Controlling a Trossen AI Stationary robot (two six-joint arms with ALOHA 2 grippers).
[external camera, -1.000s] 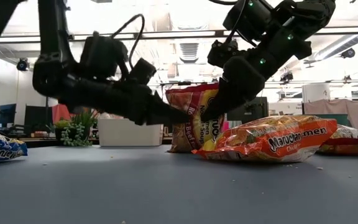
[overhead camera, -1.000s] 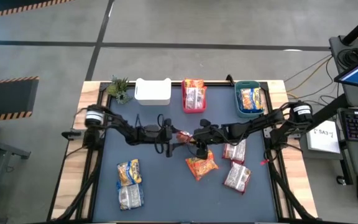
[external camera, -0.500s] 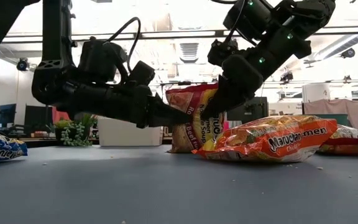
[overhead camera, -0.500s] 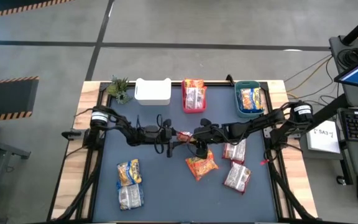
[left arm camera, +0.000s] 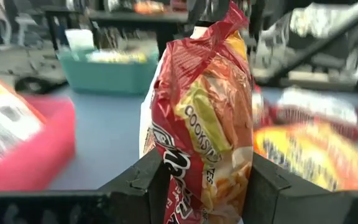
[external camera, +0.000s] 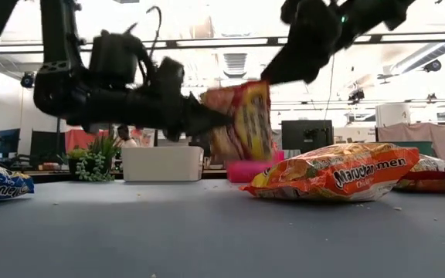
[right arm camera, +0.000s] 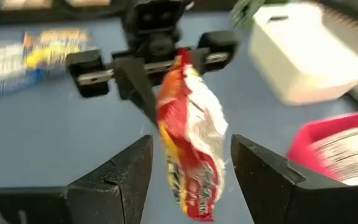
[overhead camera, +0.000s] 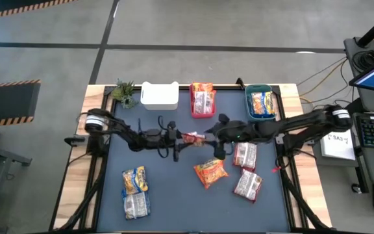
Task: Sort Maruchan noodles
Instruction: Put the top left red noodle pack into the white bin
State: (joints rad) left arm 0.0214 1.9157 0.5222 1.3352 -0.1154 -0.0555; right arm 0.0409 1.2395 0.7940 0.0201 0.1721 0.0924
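Observation:
A red-and-silver noodle packet (overhead camera: 192, 137) (external camera: 242, 120) stands on edge in the air over the middle of the table, with my left gripper (overhead camera: 182, 138) (left arm camera: 207, 186) shut on it. My right gripper (right arm camera: 191, 174) (overhead camera: 221, 144) is open, above and to the right of the packet. In the right wrist view its fingers stand on either side of the packet, apart from it. An orange packet (overhead camera: 210, 173) (external camera: 338, 174) lies flat on the table just in front. My left gripper pinches the packet between its two fingers (left arm camera: 145, 180), one on each flat face, at the end (left arm camera: 194, 186) nearest that arm. The fingers come level from the table's left. The packet stands up on edge, slightly tilted, lifted clear of the table.
Two silver-red packets (overhead camera: 244, 156) (overhead camera: 247, 185) lie at the right. A blue-yellow packet (overhead camera: 135, 181) and a silver one (overhead camera: 136, 205) lie near left. Along the far edge stand a plant (overhead camera: 124, 93) and white (overhead camera: 159, 95), pink (overhead camera: 202, 101) and teal (overhead camera: 261, 104) bins, the last two holding packets.
My right gripper has let go of the red-and-silver packet, risen and drawn back toward the table's right. My left gripper has taken hold of the packet and lifted it slightly; the packet, which stood on the table, now hangs clear of it.

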